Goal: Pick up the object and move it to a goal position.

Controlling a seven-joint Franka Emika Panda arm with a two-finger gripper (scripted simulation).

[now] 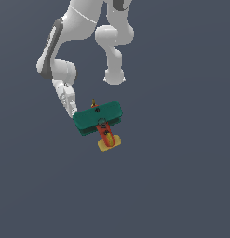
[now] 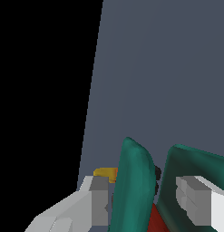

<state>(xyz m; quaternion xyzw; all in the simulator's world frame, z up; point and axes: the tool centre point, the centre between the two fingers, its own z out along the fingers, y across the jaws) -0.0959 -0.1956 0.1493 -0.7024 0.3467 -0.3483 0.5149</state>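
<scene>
1. Exterior view: the white Panda arm is reaching down from the upper part of the picture over a plain grey-blue floor, and its gripper is meeting the toy biplane at the wing end on the exterior view's left.
2. Exterior view: the biplane is showing its two dark green wings stacked close together, with the red-orange body running down toward the yellow tail. A thin brownish propeller is sticking up past the far wing edge.
3. Exterior view: whether the plane is resting on the floor or hanging clear of it cannot be told, since no shadow or contact line is showing.
4. Wrist view: the gripper is open around one wing of the biplane. The grey fingertips are sitting on either side of the left green wing, the right one in front of the other wing.
5. Wrist view: a wedge of red body is showing between the wings, and a small yellow-brown part is peeking out beside one fingertip.
6. Wrist view: the grey floor is filling the background, and a black area is lying beyond its edge.
</scene>
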